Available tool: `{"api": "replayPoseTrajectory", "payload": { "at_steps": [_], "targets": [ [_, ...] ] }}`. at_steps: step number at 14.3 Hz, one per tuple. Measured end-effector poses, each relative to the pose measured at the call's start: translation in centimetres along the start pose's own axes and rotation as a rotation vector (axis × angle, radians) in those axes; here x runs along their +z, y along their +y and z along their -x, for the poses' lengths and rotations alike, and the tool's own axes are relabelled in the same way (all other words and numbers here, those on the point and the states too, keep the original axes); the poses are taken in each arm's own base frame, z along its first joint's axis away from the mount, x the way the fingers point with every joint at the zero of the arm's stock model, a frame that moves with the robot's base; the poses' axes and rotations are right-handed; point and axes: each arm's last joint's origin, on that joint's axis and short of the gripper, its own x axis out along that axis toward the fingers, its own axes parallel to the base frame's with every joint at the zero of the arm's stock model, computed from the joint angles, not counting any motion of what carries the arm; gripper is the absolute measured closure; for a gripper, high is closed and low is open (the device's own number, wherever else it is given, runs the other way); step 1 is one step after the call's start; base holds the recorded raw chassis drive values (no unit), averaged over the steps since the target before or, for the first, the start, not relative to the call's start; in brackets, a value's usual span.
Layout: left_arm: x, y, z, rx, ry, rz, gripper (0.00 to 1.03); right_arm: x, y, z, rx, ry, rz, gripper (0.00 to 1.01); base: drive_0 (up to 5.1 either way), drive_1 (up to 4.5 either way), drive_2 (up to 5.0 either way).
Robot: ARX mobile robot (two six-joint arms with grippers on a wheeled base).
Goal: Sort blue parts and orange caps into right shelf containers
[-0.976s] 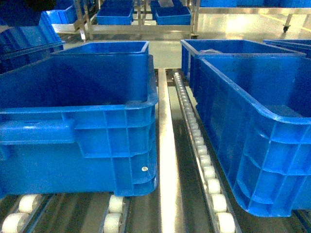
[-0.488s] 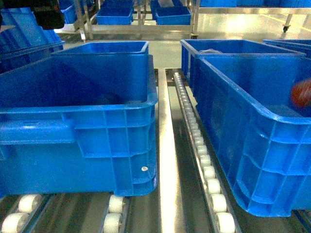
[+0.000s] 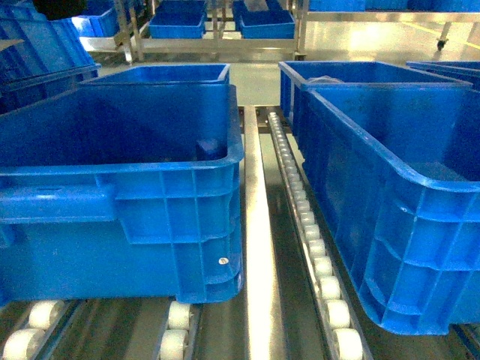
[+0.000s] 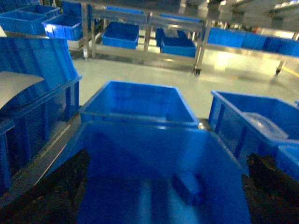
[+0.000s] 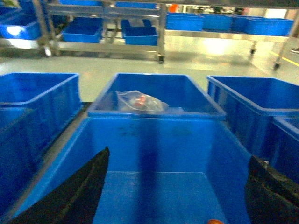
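head cam looks down on two big blue crates sitting on roller tracks. the near left crate point(image 3: 120, 217) fills the left half, the near right crate point(image 3: 397, 217) the right, w/ a steel rail point(image 3: 256, 247) and a row of white rollers point(image 3: 315, 247) between them. behind each sits another blue crate; the far right crate point(image 3: 360, 75) holds a clear plastic bag point(image 3: 322, 78).

a dark part of the left arm shows at the top left edge in head view.

left wrist cam hangs over the near left crate point(image 4: 154, 177). the left gripper point(image 4: 163, 196) shows only as two dark fingers point(image 4: 60, 191) at the lower corners, set wide apart, nothing between them. a small blue part point(image 4: 189, 185) lies on the crate floor (blurry, shape hard to make out).

right wrist cam sits over the near right crate point(image 5: 154, 154). the right gripper point(image 5: 173, 196) has its dark fingers point(image 5: 79, 191) spread wide too, holding nothing. an orange cap point(image 5: 215, 221) peeks in at the bottom edge, on the crate floor. beyond, the bag point(image 5: 140, 101) in the far right crate point(image 5: 154, 98) has sth reddish inside, can't tell what.

background: steel shelving point(image 5: 107, 28) w/ more blue bins on a pale floor.
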Motion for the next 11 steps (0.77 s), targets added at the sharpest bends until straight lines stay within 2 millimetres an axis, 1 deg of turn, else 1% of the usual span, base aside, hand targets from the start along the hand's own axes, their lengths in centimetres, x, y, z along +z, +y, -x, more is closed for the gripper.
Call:
{"api": "replayPoseTrajectory", "payload": {
  "at_steps": [1, 2, 3, 6, 7, 8, 10, 11],
  "targets": [
    [-0.2, 0.2, 0.6, 0.005, 0.025, -0.039, 0.16, -0.7, 0.1, 1.3, 0.052, -0.028, -0.017, 0.21, 0.0, 0.00, 0.0],
    [-1.1, 0.9, 2.6, 0.004, 0.032, -0.073, 0.30, -1.8, 0.3, 3.3, 0.069, -0.018, -0.023, 0.36, 0.0, 0.00, 0.0],
    [-1.6, 1.6, 4.4, 0.009, 0.024, -0.089, 0.43, -2.6, 0.2, 4.8, 0.070, -0.009, -0.024, 0.49, 0.0, 0.00, 0.0],
    [-3.4, 2.8, 8.5, 0.012, 0.040, -0.098, 0.82, -4.1, 0.0, 8.5, 0.070, -0.011, -0.025, 0.88, 0.0, 0.00, 0.0],
    [-3.9, 3.1, 9.8, 0.008, 0.044, -0.098, 0.96, -4.6, -0.1, 9.6, 0.070, -0.008, -0.023, 1.01, 0.0, 0.00, 0.0],
    [-4.2, 3.4, 10.9, 0.010, 0.040, -0.099, 1.01, -5.0, -0.1, 10.6, 0.070, -0.005, -0.027, 1.00, 0.0, 0.00, 0.0],
    [-4.7, 4.7, 12.9, 0.017, 0.040, -0.100, 1.01, -5.6, -0.2, 12.4, 0.070, -0.002, -0.028, 1.00, 0.0, 0.00, 0.0],
    [-5.0, 4.8, 13.7, 0.021, 0.042, -0.100, 1.01, -5.9, -0.3, 13.1, 0.070, -0.003, -0.028, 1.00, 0.0, 0.00, 0.0]
  ]
}}
